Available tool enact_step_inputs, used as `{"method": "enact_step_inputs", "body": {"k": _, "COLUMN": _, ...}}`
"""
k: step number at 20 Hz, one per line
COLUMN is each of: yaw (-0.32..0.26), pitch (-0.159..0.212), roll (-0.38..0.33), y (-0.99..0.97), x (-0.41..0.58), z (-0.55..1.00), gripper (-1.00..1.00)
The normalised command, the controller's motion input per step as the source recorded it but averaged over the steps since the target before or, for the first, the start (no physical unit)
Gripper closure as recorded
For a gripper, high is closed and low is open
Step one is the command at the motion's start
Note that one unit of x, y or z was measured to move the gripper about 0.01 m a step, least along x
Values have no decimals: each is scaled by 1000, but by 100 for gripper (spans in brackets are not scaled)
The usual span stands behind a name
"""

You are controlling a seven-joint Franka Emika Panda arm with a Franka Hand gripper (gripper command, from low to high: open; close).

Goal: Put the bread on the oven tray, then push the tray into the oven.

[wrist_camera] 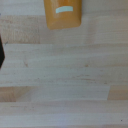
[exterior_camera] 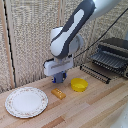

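At the exterior view's left, a white patterned plate (exterior_camera: 26,102) lies flat on the wood table (exterior_camera: 95,107). Next, near center, the bread (exterior_camera: 58,93) (wrist_camera: 63,13) lies on the table, w/ the clamp (exterior_camera: 60,78) just above & behind it, not touching; its fingers are apart. To the right of the bread, close by, a yellow bowl (exterior_camera: 78,84). Further right, the oven pan (exterior_camera: 95,72) sticks out in front of the oven (exterior_camera: 113,56), door down.
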Motion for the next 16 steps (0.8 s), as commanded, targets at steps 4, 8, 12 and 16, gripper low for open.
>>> {"method": "enact_step_inputs", "body": {"k": 4, "yaw": 65, "pitch": 0, "roll": -11, "y": 0, "x": 47, "z": -350, "gripper": -100}}
{"method": "enact_step_inputs", "body": {"k": 8, "yaw": 74, "pitch": -14, "roll": -1, "y": -22, "x": 151, "z": -299, "gripper": -100}}
{"method": "enact_step_inputs", "body": {"k": 12, "yaw": 65, "pitch": -4, "roll": -4, "y": 0, "x": 193, "z": -241, "gripper": -100}}
{"method": "enact_step_inputs", "body": {"k": 16, "yaw": 83, "pitch": -27, "roll": -8, "y": 0, "x": 207, "z": -216, "gripper": -100}}
